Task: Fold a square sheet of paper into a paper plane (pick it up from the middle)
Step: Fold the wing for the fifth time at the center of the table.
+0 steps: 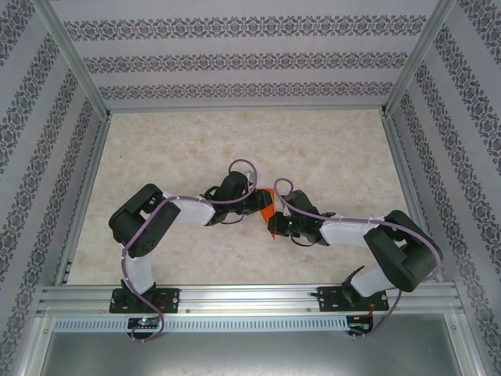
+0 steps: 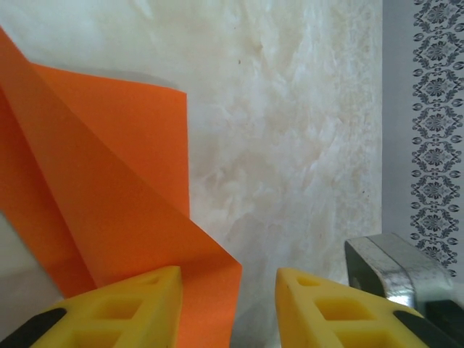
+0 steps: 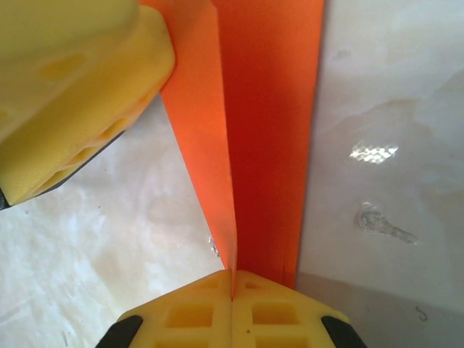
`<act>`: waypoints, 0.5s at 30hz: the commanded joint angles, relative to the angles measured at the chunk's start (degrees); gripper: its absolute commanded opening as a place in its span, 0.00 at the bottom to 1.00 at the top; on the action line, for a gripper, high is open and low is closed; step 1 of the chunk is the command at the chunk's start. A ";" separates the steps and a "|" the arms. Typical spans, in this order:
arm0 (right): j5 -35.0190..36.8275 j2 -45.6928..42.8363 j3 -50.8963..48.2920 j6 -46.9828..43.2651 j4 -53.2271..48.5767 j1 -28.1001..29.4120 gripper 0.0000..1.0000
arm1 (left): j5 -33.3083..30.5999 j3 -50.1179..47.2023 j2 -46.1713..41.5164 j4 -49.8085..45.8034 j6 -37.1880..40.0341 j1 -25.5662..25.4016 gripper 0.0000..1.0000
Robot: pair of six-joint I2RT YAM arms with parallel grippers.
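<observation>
While right tool (image 3: 232, 291) is pinching paper (image 3: 268, 109) at crease, lifted over counter (image 3: 377, 87) between arms, left tool (image 2: 228, 283) is standing spread, paper edge beside one pad. Likely risks: single pinch slipping, sheet twisting, crease going askew.

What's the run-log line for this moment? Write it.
right gripper: shut on creased orange paper sheet | left gripper: open, sheet corner between jaws | stage: mid-fold, no plane yet
</observation>
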 commanded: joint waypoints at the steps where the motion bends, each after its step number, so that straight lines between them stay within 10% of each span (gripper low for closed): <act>1: -4.08 -0.88 -1.56 3.41 6.52 -1.09 0.00 | -0.58 -0.80 -3.45 3.15 0.66 0.89 0.41; 15: -11.42 6.21 -2.60 8.45 15.71 -3.24 0.00 | 3.23 0.00 0.72 7.68 -0.21 0.88 0.44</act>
